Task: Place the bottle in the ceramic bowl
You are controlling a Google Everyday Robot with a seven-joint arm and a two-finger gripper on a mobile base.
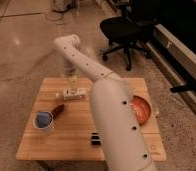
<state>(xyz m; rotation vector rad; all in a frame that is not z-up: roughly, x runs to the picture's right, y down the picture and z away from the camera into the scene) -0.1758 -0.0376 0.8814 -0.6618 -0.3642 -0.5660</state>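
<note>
Currently approach-to-grasp step judged in hand: gripper [71,81] is poised above bottle [74,93]; gripper state cannot be told. Bottle is laid on its side on surface [66,144], far-left part, not yet lifted, well apart from ceramic bowl [142,111] (right edge, partly hidden by arm). Next move judged: descent, secure hold across bottle body, lift, carry rightward over bowl. Pale label noted; no writing can be read.

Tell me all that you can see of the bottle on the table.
The bottle is small, whitish, seemingly plastic, with a pale label. It lies on its side on the wooden table, toward the far edge, well apart from the bowl. The gripper hangs above it; whether it touches the bottle is unclear.
</note>
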